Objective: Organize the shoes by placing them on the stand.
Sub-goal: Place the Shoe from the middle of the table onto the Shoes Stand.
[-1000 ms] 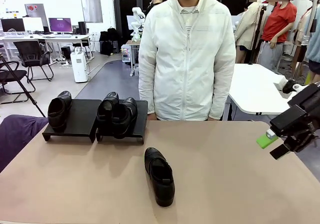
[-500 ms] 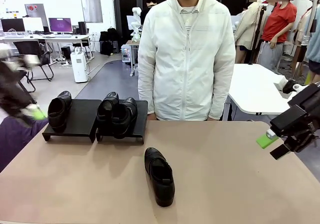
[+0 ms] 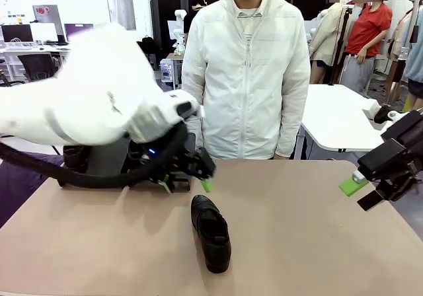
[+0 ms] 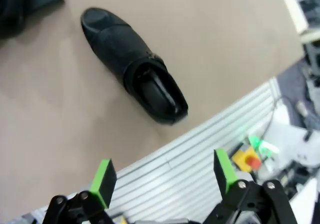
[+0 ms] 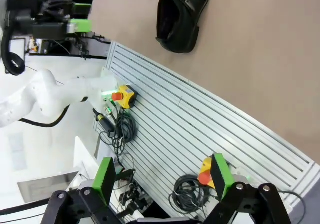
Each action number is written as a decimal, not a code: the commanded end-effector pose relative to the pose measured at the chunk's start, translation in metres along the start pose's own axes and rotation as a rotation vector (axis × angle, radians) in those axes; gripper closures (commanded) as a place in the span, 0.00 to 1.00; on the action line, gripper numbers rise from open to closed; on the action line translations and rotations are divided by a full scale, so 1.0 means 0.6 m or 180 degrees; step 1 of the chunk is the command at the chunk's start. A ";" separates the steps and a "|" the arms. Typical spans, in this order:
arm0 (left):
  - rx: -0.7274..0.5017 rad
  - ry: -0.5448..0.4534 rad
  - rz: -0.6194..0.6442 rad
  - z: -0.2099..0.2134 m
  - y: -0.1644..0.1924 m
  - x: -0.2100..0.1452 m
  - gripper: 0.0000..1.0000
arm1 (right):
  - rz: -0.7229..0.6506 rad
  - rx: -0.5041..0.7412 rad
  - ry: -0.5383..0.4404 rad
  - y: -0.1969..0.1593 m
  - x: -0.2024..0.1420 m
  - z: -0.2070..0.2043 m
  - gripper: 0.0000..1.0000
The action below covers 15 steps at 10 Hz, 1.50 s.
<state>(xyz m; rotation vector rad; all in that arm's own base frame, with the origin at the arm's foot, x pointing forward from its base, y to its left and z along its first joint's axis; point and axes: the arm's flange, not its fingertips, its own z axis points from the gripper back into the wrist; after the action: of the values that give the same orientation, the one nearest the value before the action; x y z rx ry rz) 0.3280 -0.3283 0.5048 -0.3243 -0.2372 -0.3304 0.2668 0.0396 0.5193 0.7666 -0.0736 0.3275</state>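
One of the shoes [image 3: 211, 233] is seen lying alone on the tan table [image 3: 310, 243], near the front edge and a little left of the middle, its heel opening turned toward the near side (the toe is aimed at the far side). In the left wrist view the same shoe [image 4: 134, 72] is shown flat on the tabletop, with nothing touching it. Just beyond it the left gripper [image 3: 186, 181] is held above the table, its green pads [image 4: 104, 176] set wide apart and nothing between them. The right gripper [image 3: 362, 191] is kept well apart at the right edge of the table, its jaws likewise spread wide and empty. Farther back on the left the stand [image 3: 106, 157] is largely covered by the white left arm [image 3: 86, 104], so the shoes on it cannot be made out clearly. At the far side a person in a white jacket [image 3: 246, 78] is standing behind the table
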 end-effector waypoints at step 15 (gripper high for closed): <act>0.0640 0.0619 0.1051 -0.193 0.004 0.043 0.00 | -0.0030 0.0033 -0.0002 0.005 0.001 0.007 0.00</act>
<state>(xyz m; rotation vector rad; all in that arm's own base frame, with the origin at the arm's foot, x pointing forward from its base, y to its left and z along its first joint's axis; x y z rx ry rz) 0.3666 -0.3656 0.4036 -0.1538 -0.0359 -0.0404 0.2667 0.0393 0.5194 0.7669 -0.0734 0.3267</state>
